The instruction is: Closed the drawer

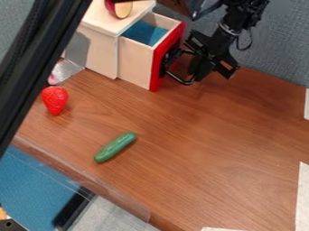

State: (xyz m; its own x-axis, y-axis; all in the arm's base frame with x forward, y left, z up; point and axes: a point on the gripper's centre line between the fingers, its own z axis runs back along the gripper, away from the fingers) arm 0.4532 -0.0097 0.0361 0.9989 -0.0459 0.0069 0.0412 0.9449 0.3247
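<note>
Black and long, a bar (37, 63) slants down the left side. The drawer (134, 63) is at the top of the table (211, 158), partly out of its wooden box (100, 52). So the job looks only part done; the drawer must go in more. By its red front is the gripper (199, 68); whether it is apart or together, one cannot tell. A strawberry (55, 100) and a cucumber (114, 147) lie out of the drawer's way.

Behind my brown, wood-grained table (199, 135) I see a grey wall (283, 45) with a cloth-like texture. Past the table's lower-left edge I make out a blue surface (30, 180) beside pale grey flooring (111, 219).
</note>
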